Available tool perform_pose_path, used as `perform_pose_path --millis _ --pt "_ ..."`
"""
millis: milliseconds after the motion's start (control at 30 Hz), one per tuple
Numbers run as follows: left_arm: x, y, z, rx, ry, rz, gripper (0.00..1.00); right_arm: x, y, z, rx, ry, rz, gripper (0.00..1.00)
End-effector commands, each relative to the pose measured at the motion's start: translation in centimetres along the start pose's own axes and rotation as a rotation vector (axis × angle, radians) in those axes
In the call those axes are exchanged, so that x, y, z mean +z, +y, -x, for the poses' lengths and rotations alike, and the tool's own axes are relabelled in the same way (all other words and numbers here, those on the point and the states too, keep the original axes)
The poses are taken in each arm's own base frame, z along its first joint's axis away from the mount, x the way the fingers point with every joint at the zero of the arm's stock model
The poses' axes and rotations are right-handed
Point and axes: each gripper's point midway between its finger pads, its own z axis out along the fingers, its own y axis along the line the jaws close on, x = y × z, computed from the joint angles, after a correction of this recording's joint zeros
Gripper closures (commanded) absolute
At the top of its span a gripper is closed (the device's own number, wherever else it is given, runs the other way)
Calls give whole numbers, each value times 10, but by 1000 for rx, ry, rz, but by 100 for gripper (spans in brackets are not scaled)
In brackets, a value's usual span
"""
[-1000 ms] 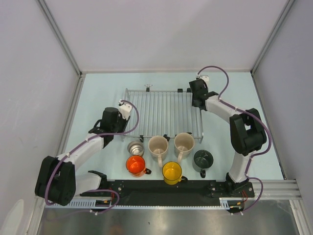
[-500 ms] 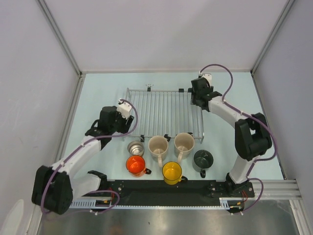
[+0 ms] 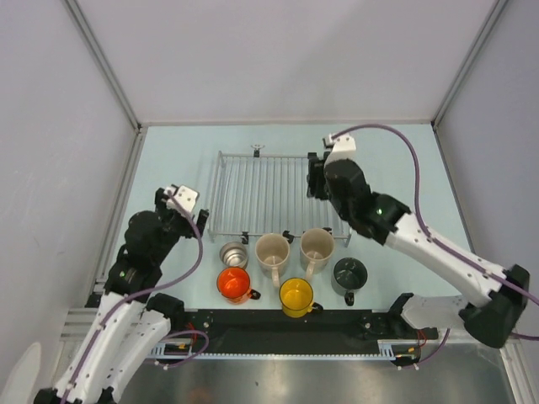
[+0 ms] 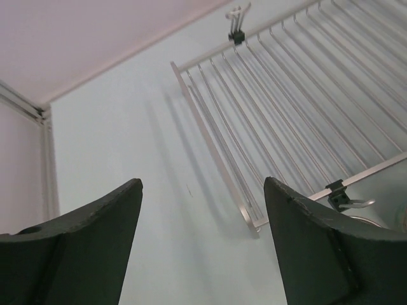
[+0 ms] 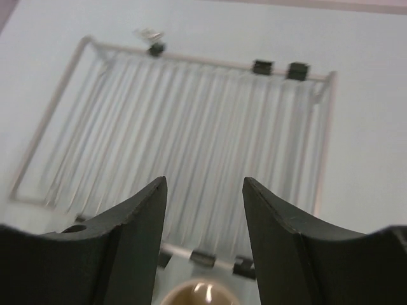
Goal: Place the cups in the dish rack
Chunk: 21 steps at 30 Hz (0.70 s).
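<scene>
The dish rack (image 3: pixel 278 198) lies flat at mid-table and holds nothing. Six cups stand just in front of it: a steel cup (image 3: pixel 233 253), two beige mugs (image 3: pixel 272 250) (image 3: pixel 317 245), an orange mug (image 3: pixel 234 284), a yellow mug (image 3: pixel 296 295) and a dark grey mug (image 3: pixel 349 273). My left gripper (image 3: pixel 178 212) is open and empty, left of the rack's near left corner (image 4: pixel 254 219). My right gripper (image 3: pixel 318 178) is open and empty, high over the rack's right side (image 5: pixel 191 127). A beige mug's rim (image 5: pixel 200 295) shows below its fingers.
Black clips sit on the rack's far edge (image 5: pixel 261 65) and near edge (image 3: pixel 244 237). Grey walls with metal frame posts (image 3: pixel 101 71) enclose the table on three sides. The black arm-base rail (image 3: pixel 286 324) runs along the near edge.
The left arm has risen and moved slightly left, away from the rack. The right arm has risen, and its gripper has swung left over the rack's right side. The cups have not moved.
</scene>
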Motion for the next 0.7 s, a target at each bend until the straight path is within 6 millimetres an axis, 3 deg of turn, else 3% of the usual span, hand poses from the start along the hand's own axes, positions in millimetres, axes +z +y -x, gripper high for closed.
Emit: perform_pose_path --millis 0,33,133,167,233,267,333,367,500,533,567,600,667 --pt "-24 7 -5 22 -18 55 19 -55 33 -29 -55 1 150 45" --pt "-30 10 -3 18 -45 76 18 -59 35 -43 -73 19 165 45" --pt "-32 15 -6 -7 -95 127 16 -76 47 -55 -101 18 206 50" --pt "-36 19 -1 -30 -131 160 17 -78 48 -56 -109 14 199 63" --pt "-36 24 4 -43 -167 186 21 -85 54 -59 -131 1 198 78" --pt "-35 27 5 -51 -169 204 38 -88 56 -59 -137 -9 198 97" --pt "-33 32 8 -66 -162 229 75 -92 65 -62 -136 -4 233 100" --pt "-28 33 4 -84 -132 236 99 -93 69 -63 -131 2 255 100" --pt "-21 35 -2 -100 -72 244 100 -99 86 -60 -105 -15 359 99" --pt "-22 35 -2 -96 -75 246 100 -99 85 -60 -99 -15 359 50" --pt "-23 37 -1 -94 -79 255 83 -101 85 -59 -101 -19 367 18" --pt "-24 38 -1 -88 -81 261 60 -101 87 -56 -98 -36 379 6" --pt "-27 37 -1 -66 -94 257 12 -99 87 -65 -119 -31 390 0"
